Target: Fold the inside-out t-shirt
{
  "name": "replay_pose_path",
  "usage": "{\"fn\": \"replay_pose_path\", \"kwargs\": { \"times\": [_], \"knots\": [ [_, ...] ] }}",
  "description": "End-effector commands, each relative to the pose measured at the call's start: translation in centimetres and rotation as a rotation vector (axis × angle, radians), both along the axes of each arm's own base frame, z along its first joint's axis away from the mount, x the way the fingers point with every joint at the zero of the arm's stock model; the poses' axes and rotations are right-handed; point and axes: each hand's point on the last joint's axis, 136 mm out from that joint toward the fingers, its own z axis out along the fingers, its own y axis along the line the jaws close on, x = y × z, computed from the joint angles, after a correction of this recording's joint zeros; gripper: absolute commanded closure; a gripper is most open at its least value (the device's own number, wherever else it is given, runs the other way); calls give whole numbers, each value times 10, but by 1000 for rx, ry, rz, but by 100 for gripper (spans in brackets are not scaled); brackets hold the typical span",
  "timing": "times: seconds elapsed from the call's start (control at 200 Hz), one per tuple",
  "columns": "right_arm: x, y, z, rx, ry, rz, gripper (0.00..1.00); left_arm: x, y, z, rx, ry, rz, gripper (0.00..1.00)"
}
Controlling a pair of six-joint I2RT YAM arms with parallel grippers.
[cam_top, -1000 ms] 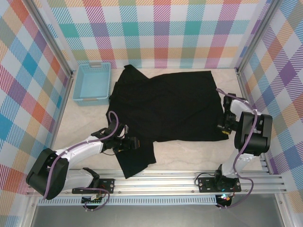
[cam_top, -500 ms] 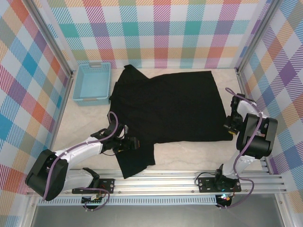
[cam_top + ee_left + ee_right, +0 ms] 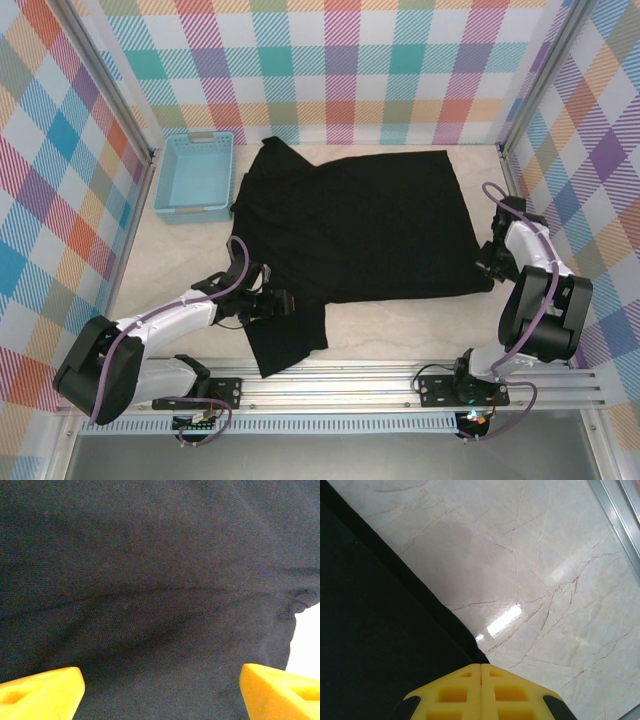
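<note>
Left gripper (image 3: 278, 303) nearest: jaws wide, empty, low over the near-left flap of inside-out t-shirt (image 3: 360, 225), which lies spread on counter (image 3: 400, 330). Right gripper (image 3: 480, 669) is closed, apparently pinching the near-right corner. Risk: shallow pinch slips, hem drops, fold skews. Basket (image 3: 193, 180) sits far left.

This is a robotics lab test cell. Two white-and-black robot arms (image 3: 165, 325) are bolted to a ribbed aluminium rail (image 3: 350, 385) at the near edge of a pale marble-patterned tabletop (image 3: 400, 335). Multicoloured plaid-printed wall panels (image 3: 340, 70) enclose it on three sides.
</note>
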Motion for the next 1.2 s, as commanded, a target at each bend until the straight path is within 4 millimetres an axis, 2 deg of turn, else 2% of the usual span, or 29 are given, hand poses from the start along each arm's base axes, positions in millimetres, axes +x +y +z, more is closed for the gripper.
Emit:
{"fn": "replay_pose_path", "kwargs": {
  "times": [0.0, 0.12, 0.21, 0.265, 0.43, 0.55, 0.615, 0.695, 0.86, 0.935, 1.01, 1.105, 1.195],
  "knots": [
    [-7, 0, -22, 18, 53, -34, 100, -31, 25, -32, 115, 121, 19, 16],
    [-3, -4, -38, 15, 93, -37, 98, -30, 25, -30, 110, 113, 21, 16],
    [0, -12, -39, -23, 111, -34, 92, -30, 24, -29, 104, 113, 19, 16],
    [3, -13, -38, -26, 110, -32, 86, -29, 23, -27, 99, 106, 18, 16],
    [16, -11, -13, -31, 24, -12, 70, -27, 22, -20, 88, 90, 23, 16],
    [27, 9, 8, -17, -48, 57, 60, -23, 20, -11, 79, 72, 26, 15],
    [32, 27, 17, 9, -85, 103, 58, -20, 22, -2, 83, 52, 35, 15],
    [42, 60, 22, 82, -146, 180, 57, -14, 23, 17, 80, 1, 49, 15],
    [61, 151, 28, 273, -258, 396, 54, -5, 33, 52, 85, -98, 103, 15],
    [66, 197, 31, 350, -295, 537, 53, -1, 44, 54, 154, -110, 117, 15],
    [70, 234, 29, 431, -322, 617, 51, 12, 44, 57, 163, -116, 119, 15],
    [78, 261, 19, 557, -350, 613, 50, 42, 33, 60, 123, -139, 133, 15],
    [84, 262, 6, 543, -339, 610, 50, 81, 26, 63, 108, -169, 160, 15]
  ]
}}
